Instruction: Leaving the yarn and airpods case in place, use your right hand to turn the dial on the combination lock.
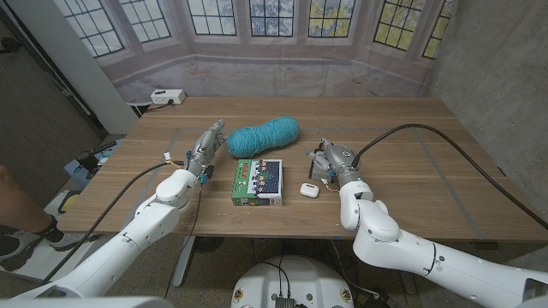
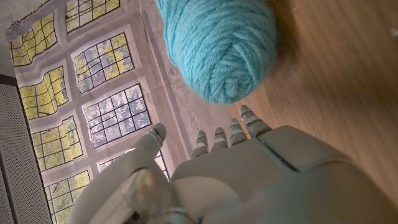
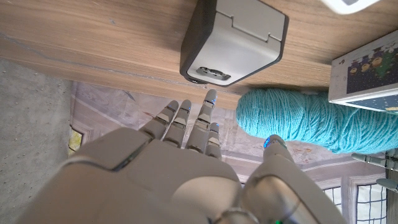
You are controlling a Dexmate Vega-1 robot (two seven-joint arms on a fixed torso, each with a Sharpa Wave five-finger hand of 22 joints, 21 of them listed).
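The lock (image 3: 233, 38), a grey box with a dark rim, lies on the worktop (image 1: 411, 162) right of middle; in the head view the right hand (image 1: 332, 162) covers most of it. In the right wrist view that hand's fingers (image 3: 186, 121) reach toward the lock's near face side by side and nearly straight, the thumb off to one side, and a gap shows between their tips and the lock, so the hand holds nothing. The case (image 1: 309, 190), small and white, sits just beside the right hand on its inner side, toward the near edge. Left of the case lies a flat box (image 1: 258, 182) with a green and blue printed lid, near the middle of the worktop. Beyond the box, toward the far edge, lies the yarn (image 1: 263, 136), a long teal skein set at a slant. The left hand (image 1: 205, 145) stands at the yarn's left end; the left wrist view shows its fingers (image 2: 231, 132) straight and close together, the thumb apart, their tips just short of the skein's rounded end and gripping nothing. A white power strip (image 1: 168, 97) sits at the far left corner. A person's leg and shoe (image 1: 24, 224) show past the worktop's left edge.
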